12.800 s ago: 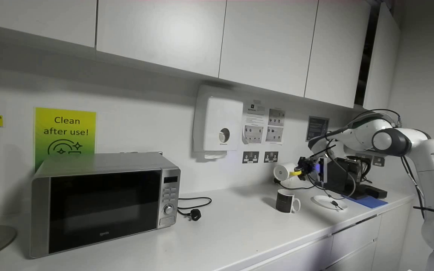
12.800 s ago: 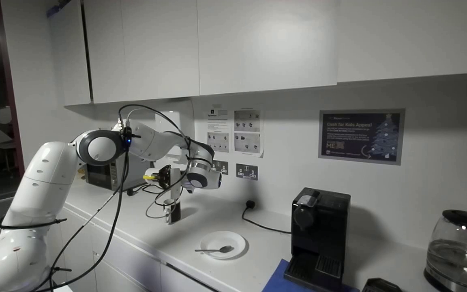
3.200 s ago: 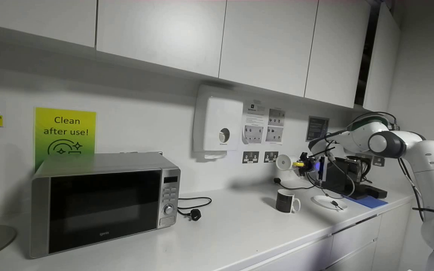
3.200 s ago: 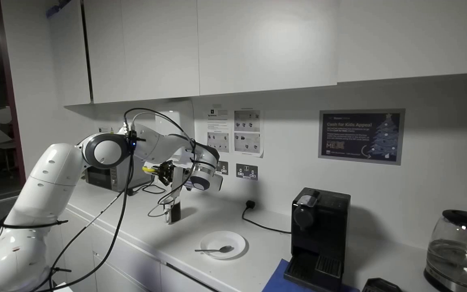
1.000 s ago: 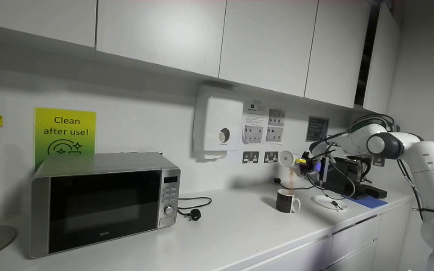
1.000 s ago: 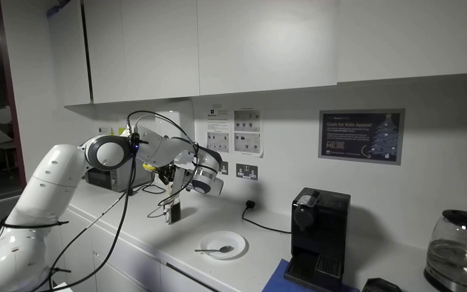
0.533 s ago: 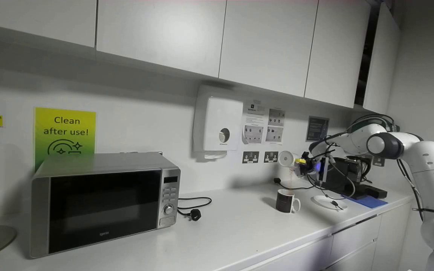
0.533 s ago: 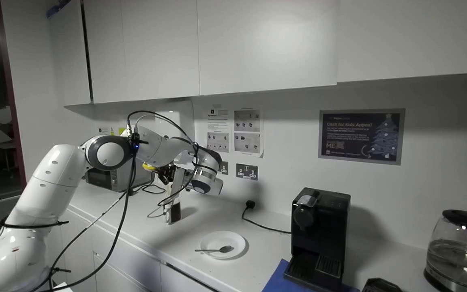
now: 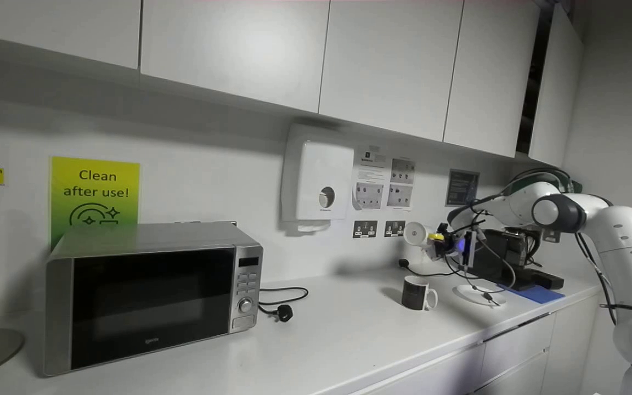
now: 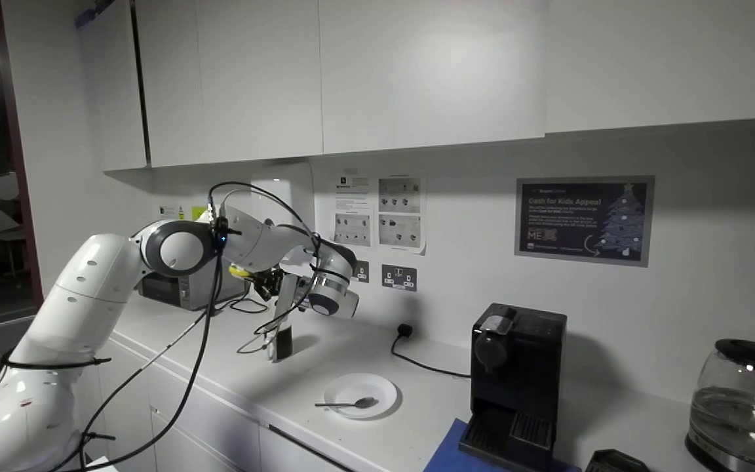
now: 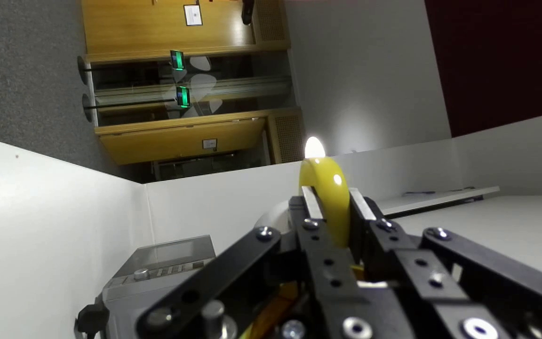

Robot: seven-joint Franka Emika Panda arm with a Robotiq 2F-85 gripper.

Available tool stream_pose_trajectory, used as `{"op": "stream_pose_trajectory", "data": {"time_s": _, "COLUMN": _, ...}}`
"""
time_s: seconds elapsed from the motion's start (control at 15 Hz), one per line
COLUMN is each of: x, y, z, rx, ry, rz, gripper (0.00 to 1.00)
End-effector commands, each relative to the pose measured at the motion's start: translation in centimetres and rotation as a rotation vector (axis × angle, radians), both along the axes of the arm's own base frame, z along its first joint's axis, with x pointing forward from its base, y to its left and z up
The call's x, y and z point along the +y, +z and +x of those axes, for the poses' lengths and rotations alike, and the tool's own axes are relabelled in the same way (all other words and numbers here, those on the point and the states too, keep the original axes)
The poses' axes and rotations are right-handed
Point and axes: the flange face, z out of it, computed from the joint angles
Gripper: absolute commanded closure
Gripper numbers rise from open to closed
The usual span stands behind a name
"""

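The worktop (image 9: 321, 329) spreads below my end effector (image 11: 336, 203). Ahead of it sits the microwave (image 9: 154, 302); behind it, the coffee machine (image 10: 522, 367). Below and behind lies the plate (image 10: 367, 384). Directly below, apart from me, the black mug (image 9: 415, 294) stands upright, so its mouth faces up towards my grip. The white cup (image 9: 416, 233) hangs just beside my fingertips, tipped over, base turned forward. I pinch its yellow handle (image 11: 322, 181) between both fingers, likely because it is thin enough to span and leaves the cup's body clear. The spoon (image 10: 364, 402) rests on the plate, perhaps to keep the surface clean.
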Motion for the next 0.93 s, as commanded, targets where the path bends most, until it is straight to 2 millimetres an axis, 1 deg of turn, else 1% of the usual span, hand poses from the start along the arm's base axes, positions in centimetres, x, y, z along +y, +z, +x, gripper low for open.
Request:
{"op": "stream_pose_trajectory", "data": {"time_s": 0.0, "x": -0.18, "y": 0.94, "z": 0.5, "rx": 0.002, "ry": 0.034, "rz": 0.044, "gripper": 0.95}}
{"op": "stream_pose_trajectory", "data": {"time_s": 0.87, "x": 0.08, "y": 0.29, "z": 0.61, "rx": 0.017, "ry": 0.043, "rz": 0.05, "gripper": 0.95}}
